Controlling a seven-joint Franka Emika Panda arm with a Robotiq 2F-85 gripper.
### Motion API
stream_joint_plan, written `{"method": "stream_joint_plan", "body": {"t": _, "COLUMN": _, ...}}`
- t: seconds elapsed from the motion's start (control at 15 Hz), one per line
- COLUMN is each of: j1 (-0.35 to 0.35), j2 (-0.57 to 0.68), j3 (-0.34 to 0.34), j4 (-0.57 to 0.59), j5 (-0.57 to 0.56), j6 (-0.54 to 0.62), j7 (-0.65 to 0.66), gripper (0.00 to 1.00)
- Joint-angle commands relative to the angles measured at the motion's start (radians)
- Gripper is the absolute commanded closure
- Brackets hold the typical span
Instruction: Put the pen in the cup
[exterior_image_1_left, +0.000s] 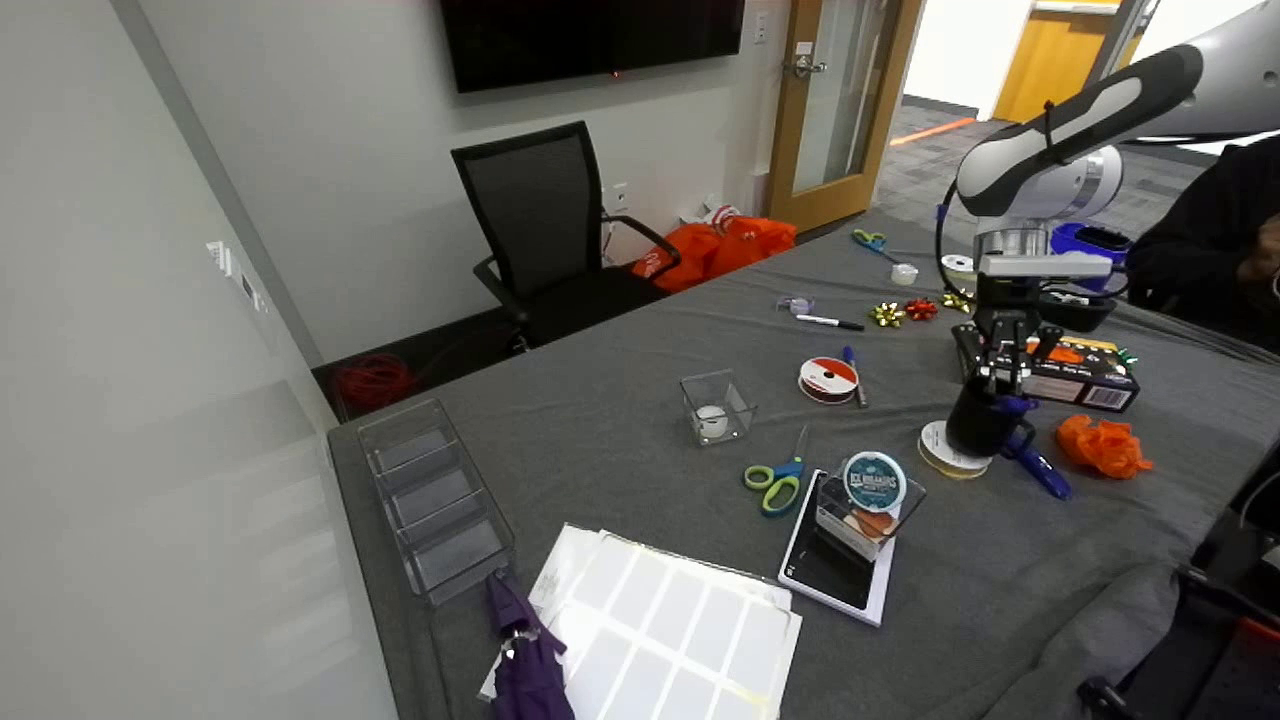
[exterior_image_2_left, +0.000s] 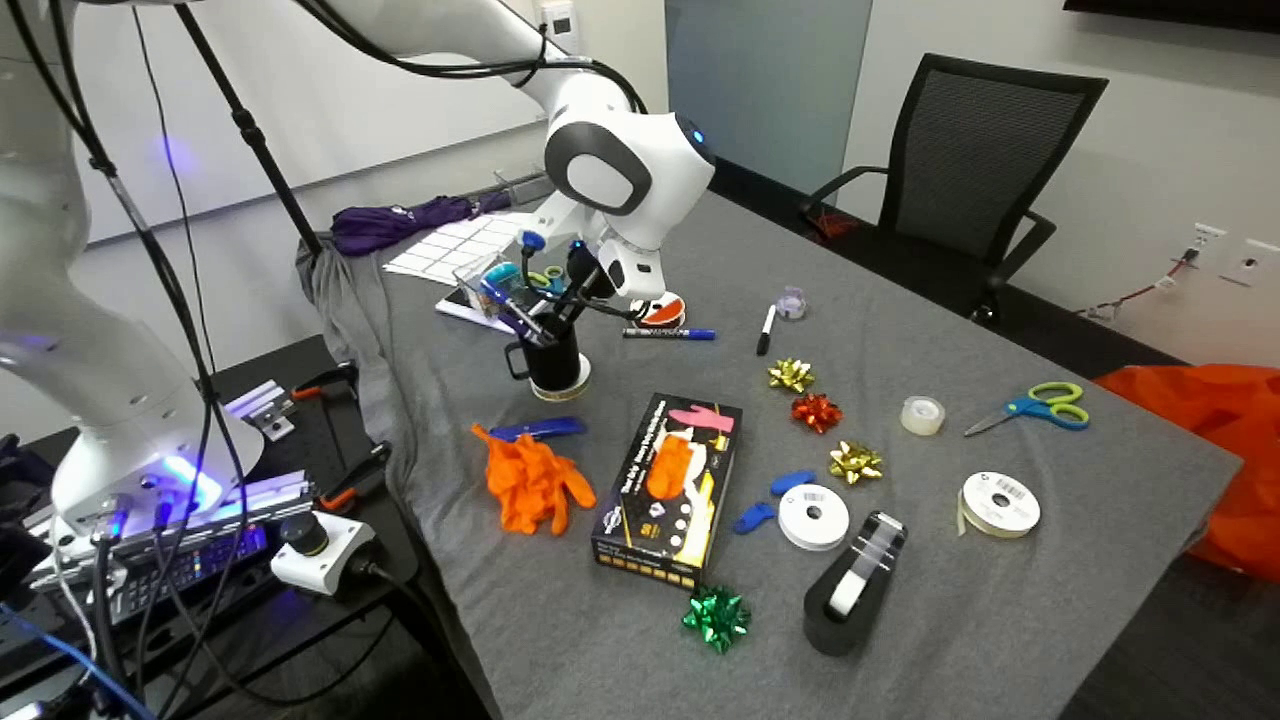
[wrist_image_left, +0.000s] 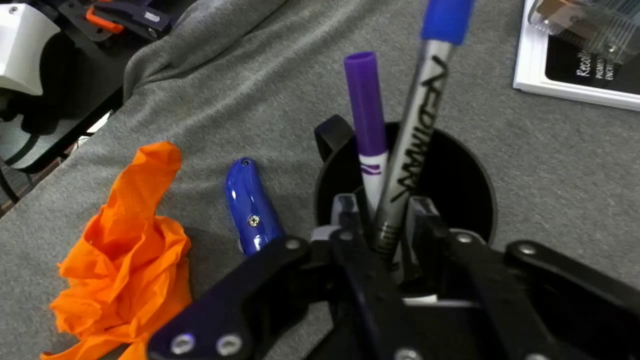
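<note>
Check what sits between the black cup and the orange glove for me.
A blue utility knife lies on the gray cloth between the cup and the glove; the wrist view shows it.

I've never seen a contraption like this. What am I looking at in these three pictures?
You're seeing a white robot arm ending in a two-fingered gripper. Two pictures come from cameras outside it; the close-up comes from a camera on its wrist. On the grey-covered table are a crumpled orange glove, a green bow, a black box and a black cup. A silver, blue-capped marker sits between the gripper's fingers at the cup's mouth; whether they grip it, I can't tell.
</note>
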Motion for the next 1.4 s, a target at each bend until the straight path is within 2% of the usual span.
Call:
{"method": "stream_joint_plan", "body": {"t": 0.0, "j1": -0.008, "j2": -0.007, "j3": 0.006, "j4": -0.008, "j5": -0.002, "j6": -0.01, "j7": -0.012, "gripper": 0.38}}
{"method": "stream_joint_plan", "body": {"t": 0.33, "j1": -0.008, "j2": -0.015, "j3": 0.01, "j4": -0.011, "j5": 0.003, "j6": -0.021, "j7": -0.015, "gripper": 0.03}}
{"method": "stream_joint_plan", "body": {"t": 0.87, "j1": -0.004, "j2": -0.068, "j3": 0.01, "j4": -0.041, "j5": -0.005, "j6": -0.107, "j7": -0.031, "gripper": 0.0}}
{"method": "stream_joint_plan", "body": {"t": 1.33, "j1": 0.043, "j2": -0.241, "j3": 0.0, "j4": -0.196, "j5": -0.105, "j6": 0.186, "j7": -0.032, "gripper": 0.0}}
